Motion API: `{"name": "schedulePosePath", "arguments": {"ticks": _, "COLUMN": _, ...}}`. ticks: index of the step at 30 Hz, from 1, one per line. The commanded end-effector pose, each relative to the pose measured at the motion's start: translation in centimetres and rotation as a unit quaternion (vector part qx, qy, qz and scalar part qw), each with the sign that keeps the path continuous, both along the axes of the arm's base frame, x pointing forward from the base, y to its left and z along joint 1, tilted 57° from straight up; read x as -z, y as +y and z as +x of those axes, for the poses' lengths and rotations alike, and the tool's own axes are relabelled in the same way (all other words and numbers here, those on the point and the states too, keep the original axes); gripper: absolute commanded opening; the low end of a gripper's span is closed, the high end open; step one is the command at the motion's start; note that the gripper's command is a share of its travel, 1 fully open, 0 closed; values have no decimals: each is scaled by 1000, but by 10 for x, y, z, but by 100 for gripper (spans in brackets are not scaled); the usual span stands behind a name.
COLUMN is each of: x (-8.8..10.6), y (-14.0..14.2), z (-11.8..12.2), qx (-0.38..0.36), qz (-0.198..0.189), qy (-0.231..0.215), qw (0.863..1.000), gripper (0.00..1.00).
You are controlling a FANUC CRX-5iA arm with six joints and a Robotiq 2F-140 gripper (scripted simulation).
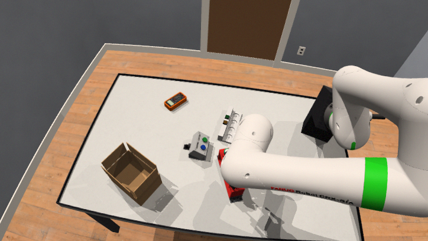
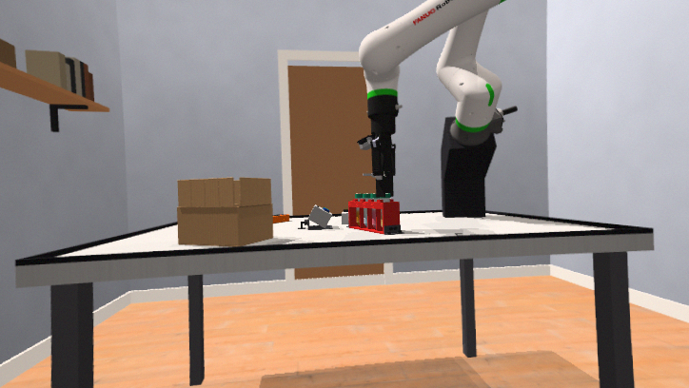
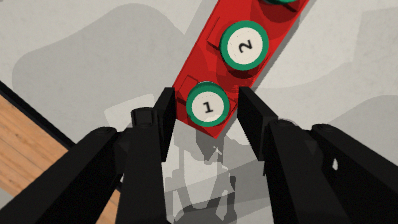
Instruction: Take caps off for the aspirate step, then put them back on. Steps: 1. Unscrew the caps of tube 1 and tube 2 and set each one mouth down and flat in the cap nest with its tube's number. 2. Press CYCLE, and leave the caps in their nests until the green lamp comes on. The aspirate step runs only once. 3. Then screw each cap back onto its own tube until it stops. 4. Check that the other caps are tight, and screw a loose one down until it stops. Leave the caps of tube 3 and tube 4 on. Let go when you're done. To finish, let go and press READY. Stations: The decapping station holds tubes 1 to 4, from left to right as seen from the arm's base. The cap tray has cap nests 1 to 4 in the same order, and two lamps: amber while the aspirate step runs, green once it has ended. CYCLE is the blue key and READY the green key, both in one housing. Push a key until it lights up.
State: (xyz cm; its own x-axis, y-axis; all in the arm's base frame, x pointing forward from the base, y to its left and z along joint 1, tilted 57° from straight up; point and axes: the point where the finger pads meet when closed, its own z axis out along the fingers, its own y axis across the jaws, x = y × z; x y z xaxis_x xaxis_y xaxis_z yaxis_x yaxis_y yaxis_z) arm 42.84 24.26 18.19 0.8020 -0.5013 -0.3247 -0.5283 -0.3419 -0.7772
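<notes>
The red decapping station (image 3: 235, 65) lies under my gripper (image 3: 206, 102). In the wrist view the green-rimmed cap 1 (image 3: 207, 105) sits on its tube between my two black fingers, with a small gap on each side. The gripper is open around it. Cap 2 (image 3: 244, 45) sits on its tube just beyond. In the exterior view my gripper (image 2: 385, 190) points straight down at the right end of the station (image 2: 374, 215). In the overhead view the arm hides most of the station (image 1: 230, 185). The cap tray (image 1: 230, 124) shows empty nests; its lamps look unlit.
The key housing (image 1: 200, 146) with the green key (image 1: 205, 139) and the blue key (image 1: 203, 146) stands left of the station. An open cardboard box (image 1: 131, 172) is at the front left. An orange multimeter (image 1: 175, 101) lies further back. The arm's black base (image 1: 317, 116) is on the right.
</notes>
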Motion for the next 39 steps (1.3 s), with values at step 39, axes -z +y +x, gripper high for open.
{"name": "schedulePosePath", "arguments": {"ticks": 39, "x": 0, "y": -1, "z": 0, "qx": 270, "qz": 140, "qy": 397, "qw": 866, "gripper": 30}}
